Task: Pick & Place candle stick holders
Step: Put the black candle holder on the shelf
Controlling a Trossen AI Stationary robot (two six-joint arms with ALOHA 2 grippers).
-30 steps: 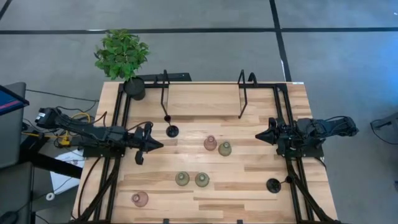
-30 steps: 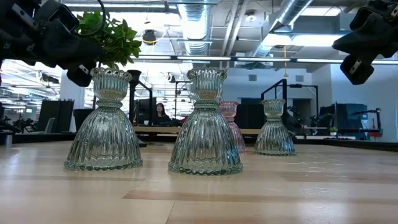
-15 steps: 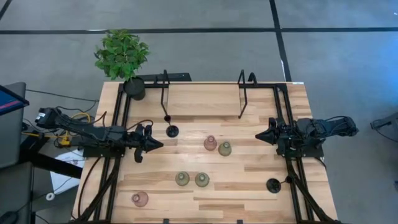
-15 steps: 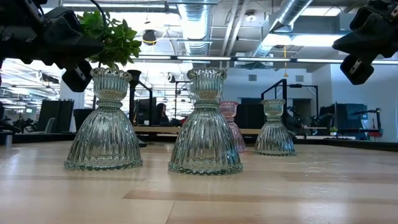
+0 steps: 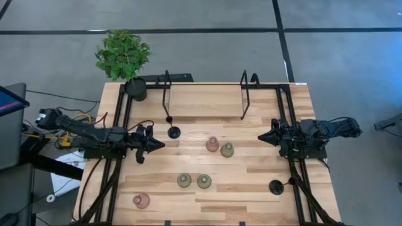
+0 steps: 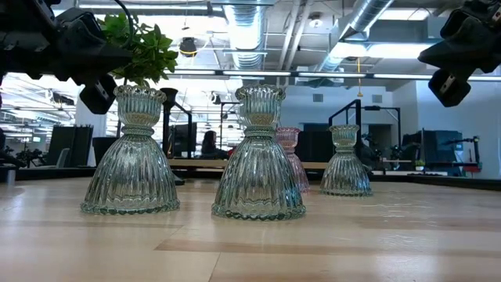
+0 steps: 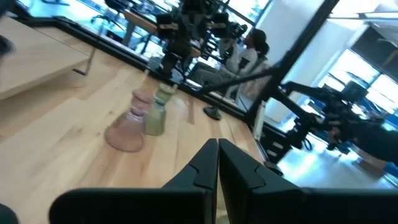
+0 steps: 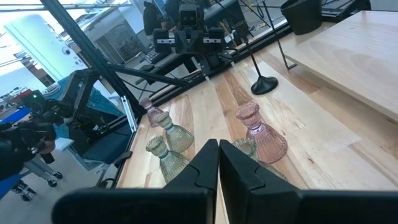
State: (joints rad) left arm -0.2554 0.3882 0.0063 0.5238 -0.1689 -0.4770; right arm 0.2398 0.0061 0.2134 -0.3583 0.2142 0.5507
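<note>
Holders all sit loose on the surface [image 5: 264,182]: two olive glass holders [image 5: 194,181] and a lone pink one near the front, a pink and olive pair [image 5: 220,147] mid-surface. Left tool [image 5: 162,145] and right tool [image 5: 260,136] hover pinched shut, empty, probably just not committed yet.

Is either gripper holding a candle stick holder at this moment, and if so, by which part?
Nothing is held. The left gripper and right gripper are both shut and empty above the table.

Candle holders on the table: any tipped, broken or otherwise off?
Nothing stands out. The pink and green holders mid-table, the green pair and the lone pink one near the front all stand upright.
</note>
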